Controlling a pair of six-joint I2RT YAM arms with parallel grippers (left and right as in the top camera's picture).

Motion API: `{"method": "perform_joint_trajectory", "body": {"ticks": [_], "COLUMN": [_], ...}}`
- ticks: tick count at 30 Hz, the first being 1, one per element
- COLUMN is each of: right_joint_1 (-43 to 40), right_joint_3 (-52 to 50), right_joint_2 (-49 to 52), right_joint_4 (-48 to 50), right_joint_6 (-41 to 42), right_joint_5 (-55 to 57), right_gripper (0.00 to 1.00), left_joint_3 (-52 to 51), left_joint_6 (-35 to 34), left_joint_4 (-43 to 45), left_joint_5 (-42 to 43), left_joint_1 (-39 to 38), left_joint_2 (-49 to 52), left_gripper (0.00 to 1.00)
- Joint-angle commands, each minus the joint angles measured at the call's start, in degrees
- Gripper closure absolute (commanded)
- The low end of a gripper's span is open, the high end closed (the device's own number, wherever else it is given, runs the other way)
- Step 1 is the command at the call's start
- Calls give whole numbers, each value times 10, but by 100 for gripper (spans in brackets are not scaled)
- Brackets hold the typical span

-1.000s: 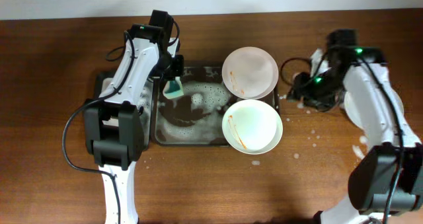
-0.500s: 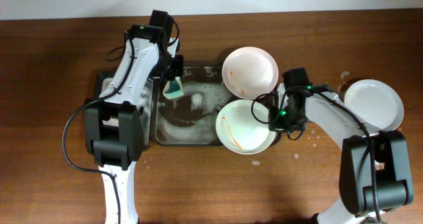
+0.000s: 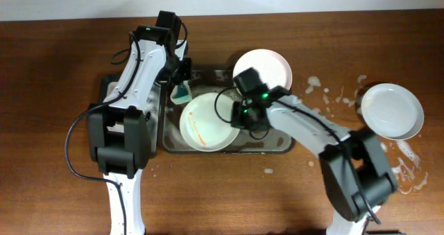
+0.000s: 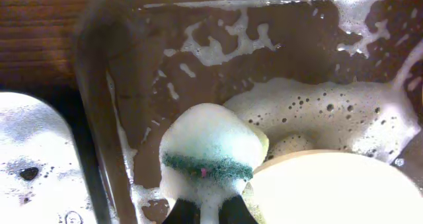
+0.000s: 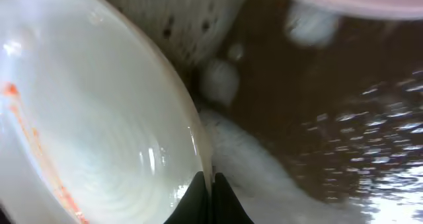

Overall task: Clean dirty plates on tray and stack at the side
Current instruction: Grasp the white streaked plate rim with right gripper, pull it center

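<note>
A white plate (image 3: 205, 122) with an orange sauce streak lies in the soapy dark tray (image 3: 277, 146). My right gripper (image 3: 241, 116) is shut on that plate's right rim; the right wrist view shows the rim pinched between the fingers (image 5: 211, 199) and the plate (image 5: 99, 118) stretching off to the left. A second streaked plate (image 3: 263, 72) rests on the tray's back right corner. A clean plate (image 3: 392, 110) sits on the wood at the far right. My left gripper (image 3: 182, 89) is shut on a foamy green-edged sponge (image 4: 208, 154) just left of the held plate (image 4: 337, 187).
White foam spatters (image 3: 326, 93) dot the wood between the tray and the clean plate. A smaller tray (image 3: 106, 89) lies left of the big one, mostly under my left arm. The tray's rim (image 4: 92, 118) stands close beside the sponge.
My right gripper swung in from the far right plate, shut on the streaked plate's rim and dragged it left to the tray's middle. The left arm and sponge stayed put.
</note>
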Motion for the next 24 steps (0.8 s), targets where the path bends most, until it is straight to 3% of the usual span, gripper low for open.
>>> {"method": "perform_joint_trajectory", "body": {"ticks": [1, 2, 3, 4, 5, 7, 8, 14, 15, 16, 17, 19, 20, 24], "right_joint_1": [13, 13, 13, 13, 13, 13, 12, 12, 4, -12, -29, -56, -64, -64], "right_joint_3": [6, 6, 5, 5, 5, 5, 5, 6, 13, 30, 44, 54, 54, 54], "right_joint_2": [22, 23, 23, 23, 30, 48, 52, 50, 49, 49, 49, 49, 49, 61], "right_joint_4": [2, 2, 3, 6, 19, 37, 51, 54, 54, 53, 53, 63, 71, 76], "right_joint_6": [38, 38, 38, 38, 38, 40, 43, 34, 2, -86, -162, -318, -358, -389], "right_joint_5": [3, 4, 7, 7, 7, 6, 5, -39, -33, -34, -34, -34, -34, -87], "right_gripper": [96, 88, 62, 57, 57, 80, 85, 96, 95, 67, 46, 48, 48, 51], "left_joint_3": [6, 6, 6, 6, 6, 6, 6, 6, 6, 6, 6, 6, 6, 6], "left_joint_6": [-7, -7, -7, -7, -7, -7, -8, -7, -7, -7, -7, -7, -7, -7], "left_joint_4": [-2, -2, -3, -3, -8, -23, -29, -31, -30, -28, -24, -23, -23, -18], "left_joint_5": [2, 2, 2, 3, 9, 9, 9, 9, 9, 9, 9, 8, 8, 8], "left_joint_1": [8, 8, 8, 8, 8, 8, 8, 7, 7, 7, 7, 7, 7, 7], "left_joint_2": [0, 0, 0, 0, 0, 0, 0, 0, 0, 0, 0, 0, 0, 0], "left_gripper": [99, 99, 99, 99, 99, 99, 99, 99, 99, 99, 99, 99, 99, 99]}}
